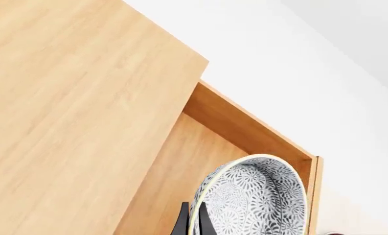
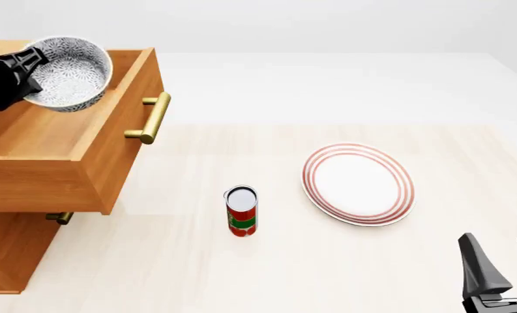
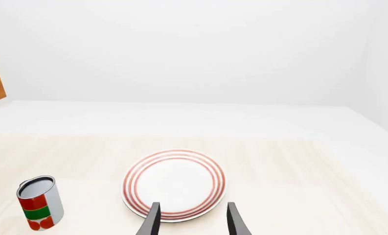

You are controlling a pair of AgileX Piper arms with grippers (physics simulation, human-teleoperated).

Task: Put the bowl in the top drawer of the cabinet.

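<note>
The bowl, white with a dense grey-blue floral pattern, hangs tilted over the top drawer, which is pulled out of the cabinet. My left gripper is shut on the bowl's rim at its left side. In the left wrist view the bowl sits between the dark fingers, above the drawer's wooden floor, beside the cabinet top. My right gripper stands open at the near right of the table, holding nothing.
The drawer's brass bar handle juts toward the table's middle; a smaller handle shows on the lower drawer. A red-ringed white plate lies right of centre, just ahead of the right gripper. A red-and-green can stands upright left of it.
</note>
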